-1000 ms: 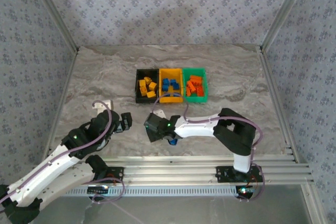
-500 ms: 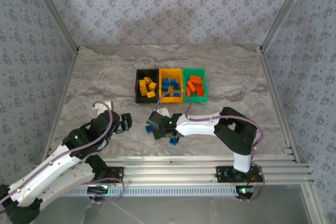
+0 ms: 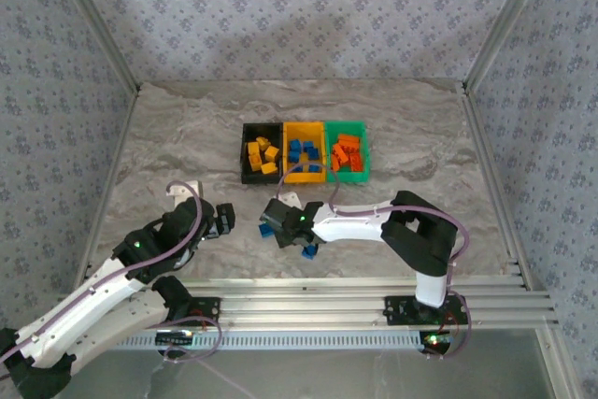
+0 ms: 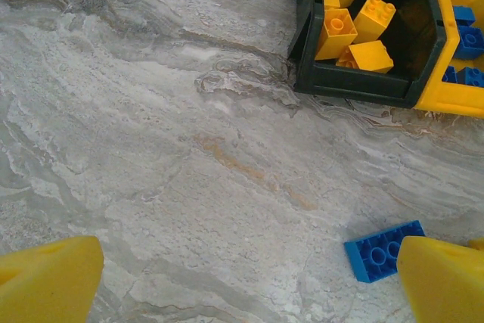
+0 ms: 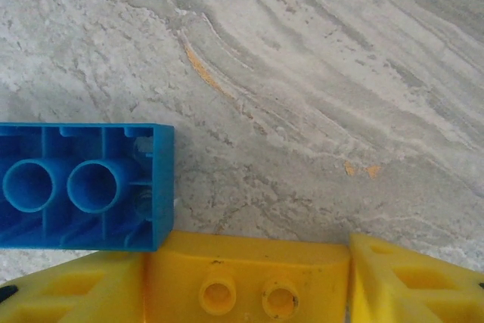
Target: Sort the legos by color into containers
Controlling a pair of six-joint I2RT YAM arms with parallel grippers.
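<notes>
The left arm (image 3: 103,287) and the right arm (image 3: 360,223) share one look — white links, black joints, small green lights (image 3: 301,220). A lilac cable (image 3: 187,221) loops along the left one. The claw fingers (image 4: 49,281) are bright yellow.

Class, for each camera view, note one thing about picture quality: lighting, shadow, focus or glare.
Top external: even light, with a broad soft shadow across the patterned back wall. Left wrist: the marbled grey tabletop is sharp and free of glare, while the black plastic bin is dark inside. Right wrist: the blue plastic brick sits very close yet crisp, and the tubes of its hollow underside are clear.
</notes>
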